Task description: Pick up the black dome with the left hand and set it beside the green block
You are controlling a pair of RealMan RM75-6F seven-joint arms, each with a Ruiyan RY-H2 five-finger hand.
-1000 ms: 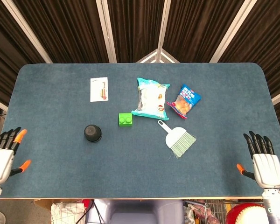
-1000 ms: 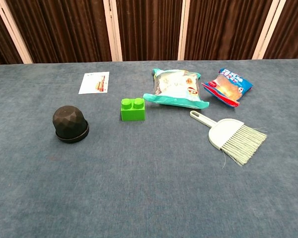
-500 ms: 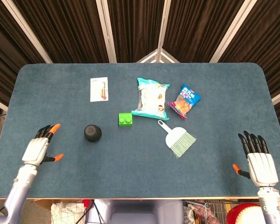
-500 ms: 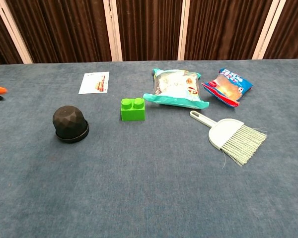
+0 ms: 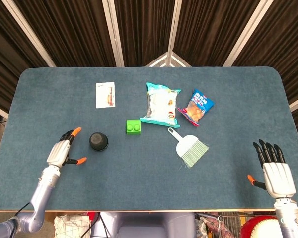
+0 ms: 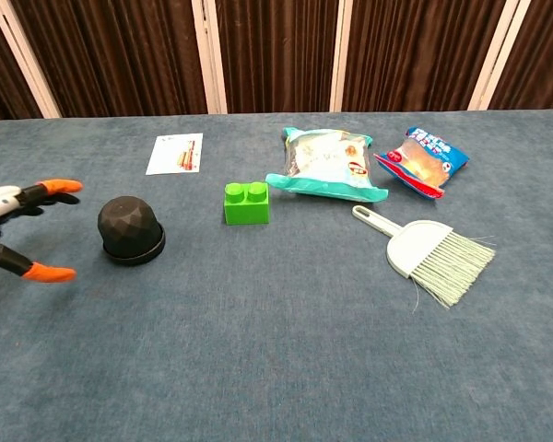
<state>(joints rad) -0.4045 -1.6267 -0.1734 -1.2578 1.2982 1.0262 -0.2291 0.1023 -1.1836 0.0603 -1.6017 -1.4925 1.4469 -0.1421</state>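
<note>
While left hand hovers just left of black dome, fingers spread apart, gripping nothing, not touching dome. Dome upright on worktop, left of green block, clear gap between. Right hand at near right corner of worktop, fingers extended and apart, empty. Small brush, two snack bags and card lie beyond.
</note>
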